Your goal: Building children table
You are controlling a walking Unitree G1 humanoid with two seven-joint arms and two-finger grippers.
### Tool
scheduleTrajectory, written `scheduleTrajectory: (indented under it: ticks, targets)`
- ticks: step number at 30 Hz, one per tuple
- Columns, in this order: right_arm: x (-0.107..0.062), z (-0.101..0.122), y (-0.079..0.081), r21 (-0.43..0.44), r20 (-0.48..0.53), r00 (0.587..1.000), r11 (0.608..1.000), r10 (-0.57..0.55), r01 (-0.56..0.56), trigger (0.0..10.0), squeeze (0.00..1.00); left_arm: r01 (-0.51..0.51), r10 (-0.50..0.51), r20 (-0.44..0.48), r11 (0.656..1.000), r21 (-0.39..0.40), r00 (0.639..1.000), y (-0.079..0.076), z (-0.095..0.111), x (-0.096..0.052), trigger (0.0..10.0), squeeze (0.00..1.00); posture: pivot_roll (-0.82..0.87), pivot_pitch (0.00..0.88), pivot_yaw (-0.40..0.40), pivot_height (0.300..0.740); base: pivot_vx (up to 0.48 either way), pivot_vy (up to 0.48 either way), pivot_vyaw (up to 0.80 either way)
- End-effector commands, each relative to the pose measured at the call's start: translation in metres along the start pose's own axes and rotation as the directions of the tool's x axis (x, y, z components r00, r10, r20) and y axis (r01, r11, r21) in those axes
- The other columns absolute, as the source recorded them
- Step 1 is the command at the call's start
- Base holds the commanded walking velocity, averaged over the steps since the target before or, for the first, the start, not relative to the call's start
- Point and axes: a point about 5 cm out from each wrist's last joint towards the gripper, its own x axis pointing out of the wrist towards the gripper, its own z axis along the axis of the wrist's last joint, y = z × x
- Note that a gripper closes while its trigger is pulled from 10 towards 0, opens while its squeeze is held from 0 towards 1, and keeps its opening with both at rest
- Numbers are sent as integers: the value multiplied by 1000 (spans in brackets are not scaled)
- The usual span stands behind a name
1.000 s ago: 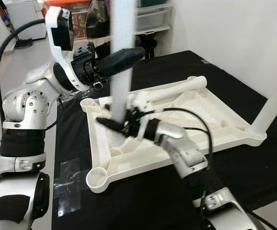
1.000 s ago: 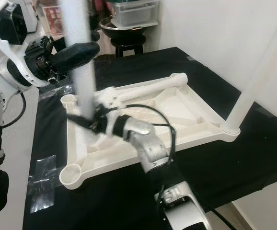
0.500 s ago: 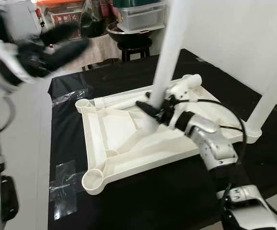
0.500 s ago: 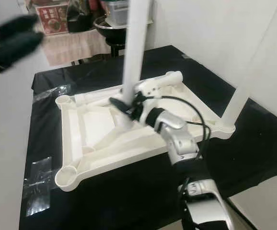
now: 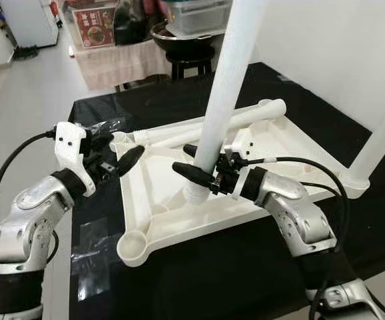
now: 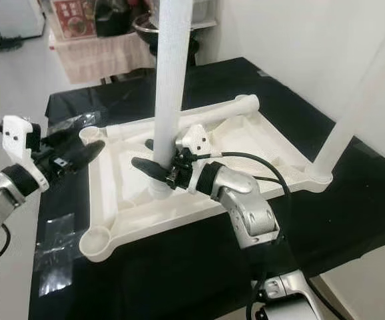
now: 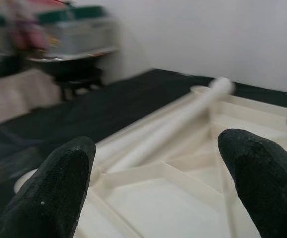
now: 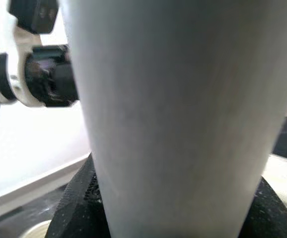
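A white plastic tabletop (image 5: 292, 153) lies upside down on the black-covered table. My right gripper (image 5: 194, 162) is shut on a white table leg (image 5: 222, 87), held nearly upright. The leg's lower end rests inside the tabletop near its middle. The right wrist view has the leg (image 8: 178, 114) close up between the black fingers. My left gripper (image 5: 118, 151) hovers open beside the far-left corner socket (image 5: 119, 141), holding nothing; its fingers (image 7: 59, 183) stand wide apart. A second leg (image 5: 239, 119) lies along the far edge. A third leg (image 5: 379, 140) stands in the right corner.
The near-left corner socket (image 5: 134, 248) is empty. Clear tape (image 5: 92, 267) is stuck to the black cloth on the left. A stool with a dark pan (image 5: 186, 50) and storage boxes stand behind the table. A white wall runs along the right.
My left gripper has let go of the upright leg and dropped from high up to beside the far-left corner. The right gripper still holds the leg, shifted over the tabletop.
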Motion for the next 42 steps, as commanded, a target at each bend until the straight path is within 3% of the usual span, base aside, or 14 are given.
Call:
scheduleTrajectory:
  ticks: [1,5,9,15,32,42]
  targets:
    - [-1,1,6,27,19,999,999,36,-37,10000,0,-38,38,-42,999,13,998,-9,-10,-2,10000,0,-57,115,28,740,0,0,0]
    - [-2,1,7,35,18,999,998,44,-44,10000,0,-62,63,-47,998,28,997,-13,-13,-2,10000,0,-56,117,27,740,0,0,0]
    - [-2,-18,11,-1,-69,996,998,-55,55,10000,0,-102,102,-62,995,7,993,-39,-31,5,10000,0,-47,127,23,740,0,0,0]
    - [-2,-29,13,10,-104,986,991,-130,132,10000,0,-73,72,-78,997,-19,994,-59,-46,14,10000,0,-55,141,37,740,0,0,667]
    - [-1,-12,14,33,-18,998,997,-64,64,10000,0,-86,88,-85,996,31,992,-66,-50,11,10000,0,-45,135,47,740,0,0,800]
    - [-7,-6,5,15,5,996,996,-86,86,10000,0,6,-5,-98,1000,12,995,-79,-52,8,10000,0,-43,138,48,740,0,0,575]
